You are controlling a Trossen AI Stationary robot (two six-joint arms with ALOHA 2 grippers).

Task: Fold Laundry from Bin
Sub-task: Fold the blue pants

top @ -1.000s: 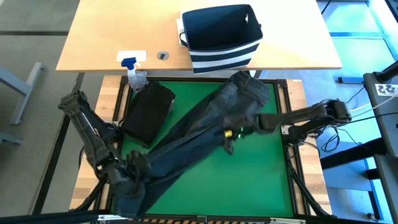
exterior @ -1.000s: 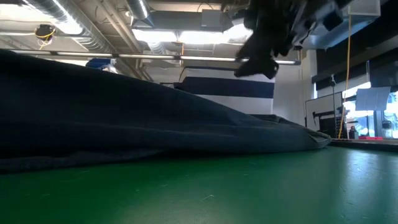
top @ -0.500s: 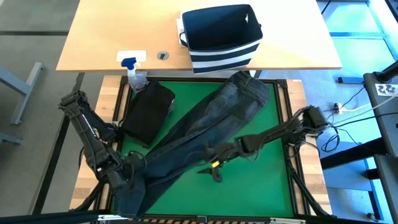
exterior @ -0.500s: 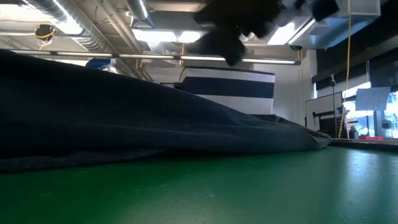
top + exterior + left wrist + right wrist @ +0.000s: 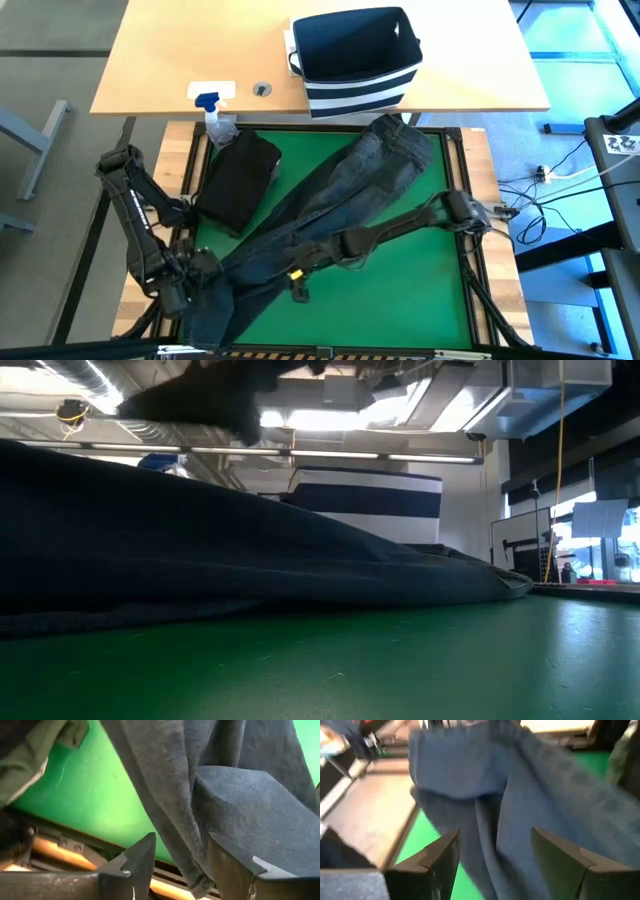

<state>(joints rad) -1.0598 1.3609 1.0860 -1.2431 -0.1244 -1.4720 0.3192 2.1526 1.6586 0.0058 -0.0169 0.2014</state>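
Jeans, dark blue denim (image 5: 340,200), lie diagonally across the green mat (image 5: 420,280) near the striped navy fabric bin (image 5: 355,55); left gripper (image 5: 180,290) straddles the near-left hem, right gripper (image 5: 298,283) spread empty over the legs, so an off-centre pinch risks bunching denim.

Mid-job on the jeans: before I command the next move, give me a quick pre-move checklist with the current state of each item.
1. Jeans laid out on the green mat: ok, spread diagonally, waistband near the bin.
2. Left gripper free of cloth: not ok, open, but the leg hem lies between its fingers.
3. Right gripper empty: ok, open, over the lower leg, holding nothing.
4. Folded black garment out of the way: cannot tell, it lies right beside the jeans leg.
5. Spray bottle clear of the arms: ok, at the mat's far left corner.
6. Bin emptied: ok, no cloth shows inside.
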